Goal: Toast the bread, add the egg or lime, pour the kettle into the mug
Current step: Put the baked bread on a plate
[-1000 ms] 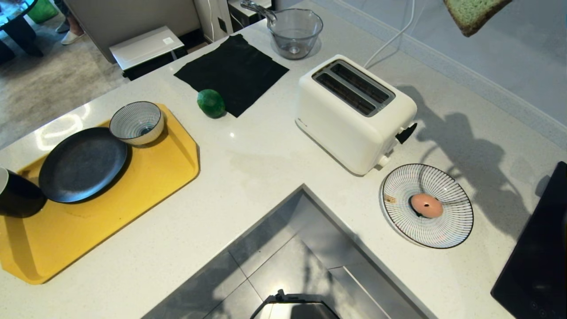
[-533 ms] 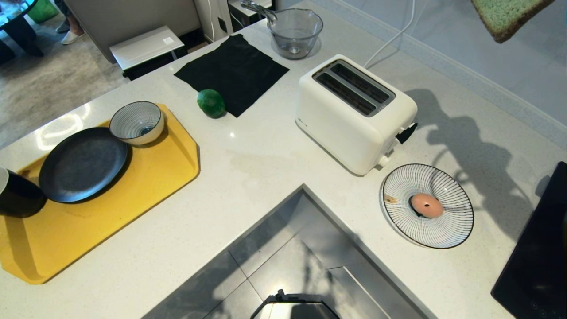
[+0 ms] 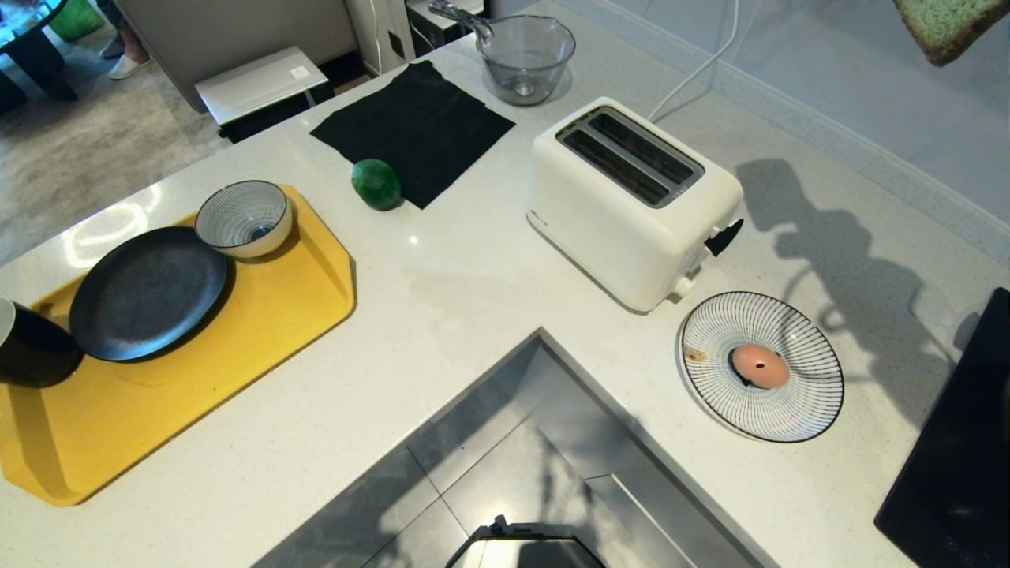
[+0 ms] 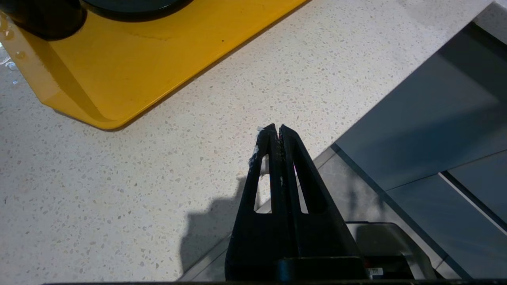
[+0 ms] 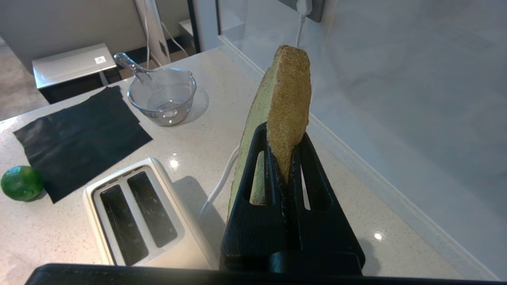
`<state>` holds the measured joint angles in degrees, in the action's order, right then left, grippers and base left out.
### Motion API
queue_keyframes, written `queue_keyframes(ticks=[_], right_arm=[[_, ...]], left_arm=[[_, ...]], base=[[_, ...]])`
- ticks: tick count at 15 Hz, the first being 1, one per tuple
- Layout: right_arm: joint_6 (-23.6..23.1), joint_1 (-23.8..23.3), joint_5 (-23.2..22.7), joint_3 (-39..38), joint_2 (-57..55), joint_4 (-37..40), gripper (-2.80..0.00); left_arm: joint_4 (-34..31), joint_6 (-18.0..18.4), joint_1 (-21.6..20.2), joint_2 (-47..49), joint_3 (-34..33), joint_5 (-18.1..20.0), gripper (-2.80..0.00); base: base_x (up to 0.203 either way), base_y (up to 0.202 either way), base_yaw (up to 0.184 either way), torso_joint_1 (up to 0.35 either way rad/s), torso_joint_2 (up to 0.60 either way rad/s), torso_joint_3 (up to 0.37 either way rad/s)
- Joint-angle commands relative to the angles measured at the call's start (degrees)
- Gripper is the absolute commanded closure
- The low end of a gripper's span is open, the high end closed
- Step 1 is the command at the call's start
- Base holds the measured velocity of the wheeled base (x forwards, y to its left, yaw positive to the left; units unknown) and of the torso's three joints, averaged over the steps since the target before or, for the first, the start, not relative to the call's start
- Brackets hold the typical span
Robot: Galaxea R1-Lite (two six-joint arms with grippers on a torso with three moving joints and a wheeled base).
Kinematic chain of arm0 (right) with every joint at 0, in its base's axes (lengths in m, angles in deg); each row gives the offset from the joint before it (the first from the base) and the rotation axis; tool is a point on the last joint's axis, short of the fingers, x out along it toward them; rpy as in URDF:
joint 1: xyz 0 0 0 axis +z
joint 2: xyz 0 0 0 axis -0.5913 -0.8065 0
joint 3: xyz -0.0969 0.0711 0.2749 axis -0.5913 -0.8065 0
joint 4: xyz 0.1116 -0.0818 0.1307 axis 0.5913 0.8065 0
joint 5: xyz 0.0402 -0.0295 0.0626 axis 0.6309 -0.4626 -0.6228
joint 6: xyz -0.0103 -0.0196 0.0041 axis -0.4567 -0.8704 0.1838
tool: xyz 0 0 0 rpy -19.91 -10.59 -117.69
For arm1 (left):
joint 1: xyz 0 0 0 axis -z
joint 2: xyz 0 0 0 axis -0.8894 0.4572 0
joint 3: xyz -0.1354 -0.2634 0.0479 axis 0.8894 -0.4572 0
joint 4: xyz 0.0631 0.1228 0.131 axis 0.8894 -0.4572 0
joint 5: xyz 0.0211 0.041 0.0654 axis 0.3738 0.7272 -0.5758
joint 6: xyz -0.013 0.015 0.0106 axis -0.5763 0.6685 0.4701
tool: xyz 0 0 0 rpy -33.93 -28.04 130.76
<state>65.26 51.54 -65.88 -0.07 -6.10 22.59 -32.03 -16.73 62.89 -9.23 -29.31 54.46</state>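
On the far left of the tabletop [image 3: 442, 315], the black mug [image 3: 28, 351] is standing on the corner of the yellow tray [image 3: 260, 315], touching the dark plate [image 3: 146, 292], with the striped bowl [image 3: 243, 218] just behind the plate; judging by the grouping, the tray is serving as the spot where the finished breakfast gets assembled. The left end effector [image 4: 276, 132] is hanging near the tabletop's near edge beside the tray, its fingers pressed together on nothing, apparently parked out of the way. Further right, the lime [image 3: 375, 184] is sitting at the near corner of a black cloth [image 3: 414, 126], with the clear glass jug [image 3: 525, 55] farther back. Right of centre, the white toaster [image 3: 631, 201] is standing with both slots open and empty, its lever facing the patterned plate [image 3: 710, 402], where the egg [image 3: 759, 365] is lying well apart from the lime. At the far right, the right end effector [image 5: 286, 174] is clamped on the lower edge of the bread [image 5: 287, 107], holding the slice upright, high above the tabletop and to the right of the toaster. The edge-on hold probably suits sliding it down into a slot, once it is carried over and lined up. No kettle is showing in any view.
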Motion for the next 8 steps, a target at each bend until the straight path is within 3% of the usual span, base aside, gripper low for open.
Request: queue_keyframes(ticks=[1,3,6,8], right_arm=[[-0.1,0.0,0.4,0.2,0.2,-0.1,0.00],[-0.1,0.0,0.7,-0.1,0.5,-0.1,0.00],[-0.1,0.0,0.7,-0.4,0.5,-0.1,0.00],[-0.1,0.1,0.6,-0.4,0.5,-0.1,0.00]], left_arm=[[0.0,0.0,0.0,0.0,-0.9,0.0,0.00],[0.0,0.0,0.0,0.0,-0.9,0.0,0.00],[0.0,0.0,0.0,0.0,-0.9,0.0,0.00],[0.0,0.0,0.0,0.0,-0.9,0.0,0.00]], base=[[0.000,0.000,0.000,0.000,0.00,0.000],[0.000,0.000,0.000,0.000,0.00,0.000],[-0.149,0.000,0.002,-0.002,0.00,0.003],[-0.034,0.000,-0.002,-0.017,-0.01,0.005]])
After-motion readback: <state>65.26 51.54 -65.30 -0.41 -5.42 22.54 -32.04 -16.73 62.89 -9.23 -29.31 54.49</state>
